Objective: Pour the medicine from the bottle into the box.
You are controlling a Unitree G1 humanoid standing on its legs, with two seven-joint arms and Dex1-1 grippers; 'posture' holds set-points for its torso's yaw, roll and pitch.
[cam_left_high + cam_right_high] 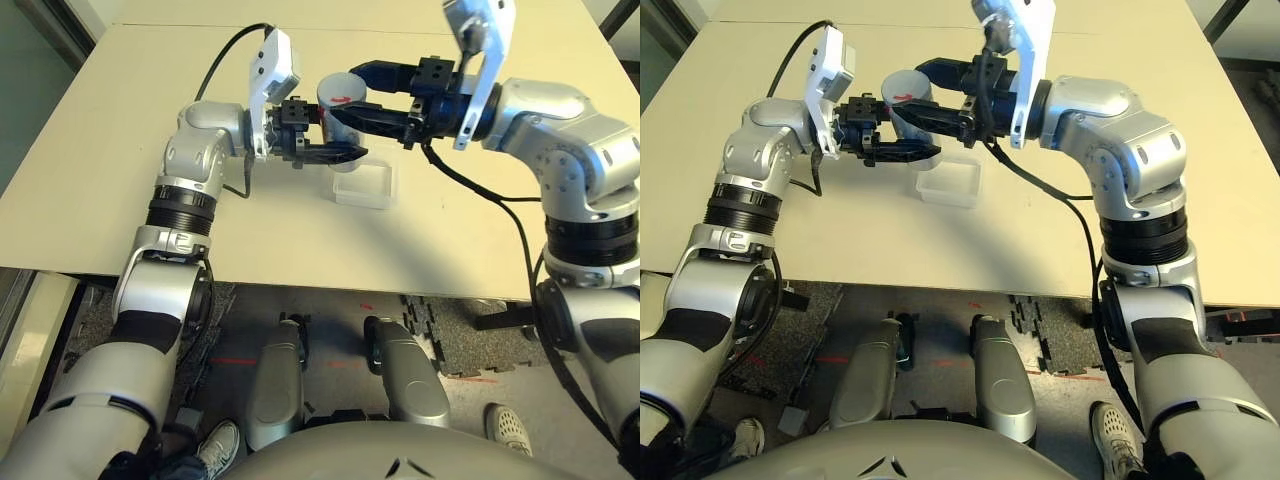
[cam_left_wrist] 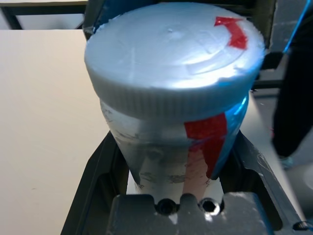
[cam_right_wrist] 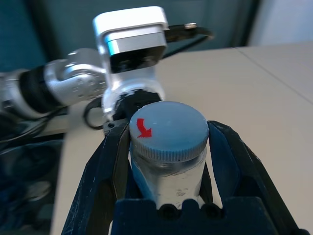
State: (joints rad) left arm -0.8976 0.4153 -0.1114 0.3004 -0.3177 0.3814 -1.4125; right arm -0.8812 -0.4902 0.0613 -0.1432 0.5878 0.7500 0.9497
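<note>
Twisting the cap (image 3: 168, 128) off could spin or tip the bottle (image 2: 161, 161) if the left grip slips, scattering medicine beside the box.
Nearest, the clear box (image 1: 365, 188) sits open on the table (image 1: 260, 245), no pellets visible in it; beyond, the left gripper (image 1: 345, 132) pinches the upright, capped bottle's body, and the right gripper (image 3: 168, 126) is closed around its cap. Whether medicine is inside, I can't tell.

The two head views looked forward and down from above the robot's near side, sharing the table (image 1: 270, 230), both arms and the bottle (image 1: 343, 110). The left and right wrist views looked closely along their own grippers, both facing that bottle from opposite sides.
</note>
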